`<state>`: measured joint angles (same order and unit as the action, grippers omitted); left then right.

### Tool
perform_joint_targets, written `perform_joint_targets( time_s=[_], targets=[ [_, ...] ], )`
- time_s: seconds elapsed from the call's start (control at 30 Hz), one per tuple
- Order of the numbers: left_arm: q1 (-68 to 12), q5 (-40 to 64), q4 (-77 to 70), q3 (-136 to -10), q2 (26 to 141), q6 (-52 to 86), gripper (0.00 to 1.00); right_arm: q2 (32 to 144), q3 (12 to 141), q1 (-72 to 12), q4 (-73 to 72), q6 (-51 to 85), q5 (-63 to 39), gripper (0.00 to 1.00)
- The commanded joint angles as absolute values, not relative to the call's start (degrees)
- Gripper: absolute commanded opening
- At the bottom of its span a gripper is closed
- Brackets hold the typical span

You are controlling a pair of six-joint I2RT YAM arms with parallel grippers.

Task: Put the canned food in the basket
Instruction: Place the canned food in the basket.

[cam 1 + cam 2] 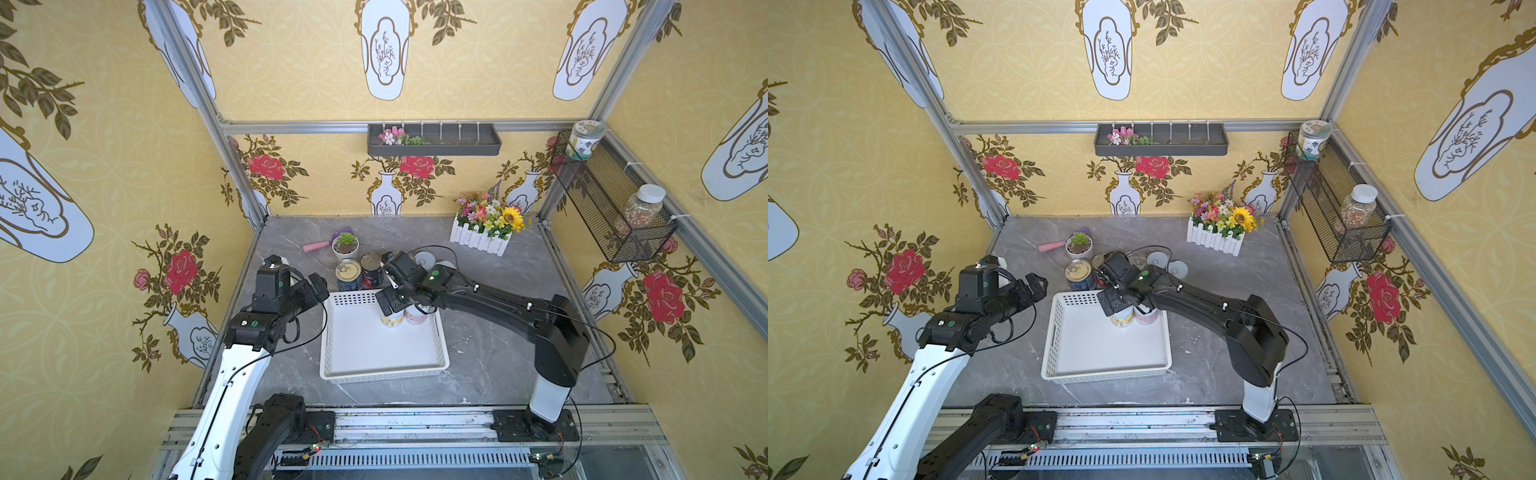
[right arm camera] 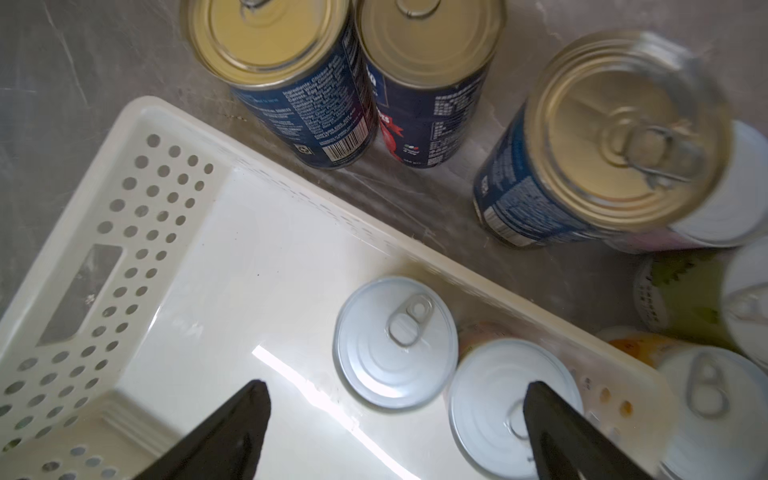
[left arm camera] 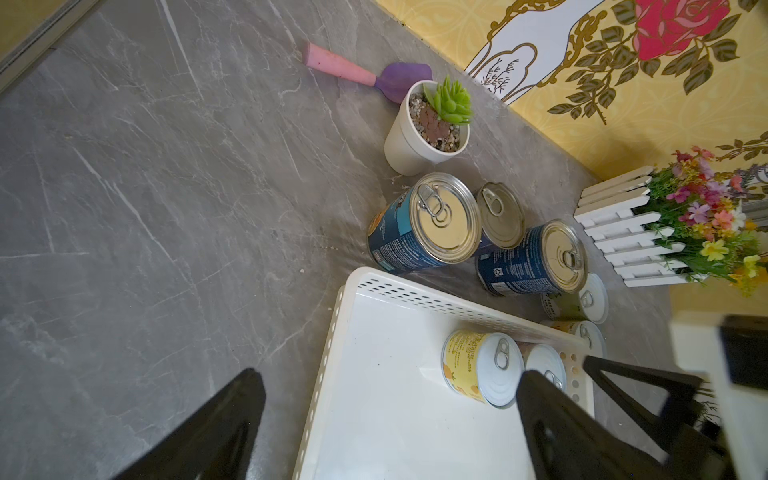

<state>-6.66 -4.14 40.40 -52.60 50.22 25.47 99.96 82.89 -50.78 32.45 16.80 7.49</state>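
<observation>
- The basket (image 1: 384, 371) is a shallow square of glossy white plastic with rounded corners and walls punched with round holes. It sits mid-desk (image 1: 490, 353) on grey marbled stone.
- The left tool (image 1: 318, 286) hovers off the basket's left edge. The left wrist view shows its black wedge fingers spread wide and empty.
- In the basket's far right corner two small cans stand upright, just beside each other: a yellow-label can (image 1: 392, 320) and a pink-label can (image 1: 415, 318). Both have flat white pull-tab lids.
- The right tool (image 1: 388, 301) hangs over them, released. The right wrist view shows its fingers (image 2: 232, 432) wide apart above the lids, gripping nothing.
- Just past the basket's far edge stand taller cans with ribbed, gold-tinted metal tops: a dark blue can (image 1: 348, 275) and a red-black can (image 1: 371, 270).
- A second blue can (image 3: 532, 259) is mostly hidden under the right arm in both top views. The wrist views show it whole.
- Three more small white-lidded cans (image 2: 706, 395) cluster outside that far right corner.
</observation>
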Motion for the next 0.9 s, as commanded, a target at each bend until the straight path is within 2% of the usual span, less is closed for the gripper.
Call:
perform_joint_targets(
  time_s=[0.0, 0.27, 0.5, 0.7, 0.87],
  targets=[
    [-6.62, -4.31, 39.88, -52.12, 50.03, 25.36, 1.0, 91.8, 77.53, -49.83, 25.74, 15.91, 10.74, 0.99],
    [-6.77, -4.32, 39.9, -52.19, 50.1, 25.36, 1.0, 78.11, 68.1, -41.52, 22.07, 19.13, 9.6, 0.93],
    [-6.74, -3.37, 39.56, -52.12, 50.8, 25.04, 1.0, 69.84, 63.77, -39.84, 20.58, 19.89, 16.35, 1.0],
    [-6.77, -0.53, 41.85, -55.88, 62.0, 24.71, 1.0, 67.1, 62.91, -35.73, 22.3, 20.91, 18.25, 0.98],
    [-9.4, 0.67, 42.19, -60.9, 67.8, 31.06, 1.0, 65.92, 61.94, -30.79, 23.02, 21.94, 17.95, 0.97]
  ],
)
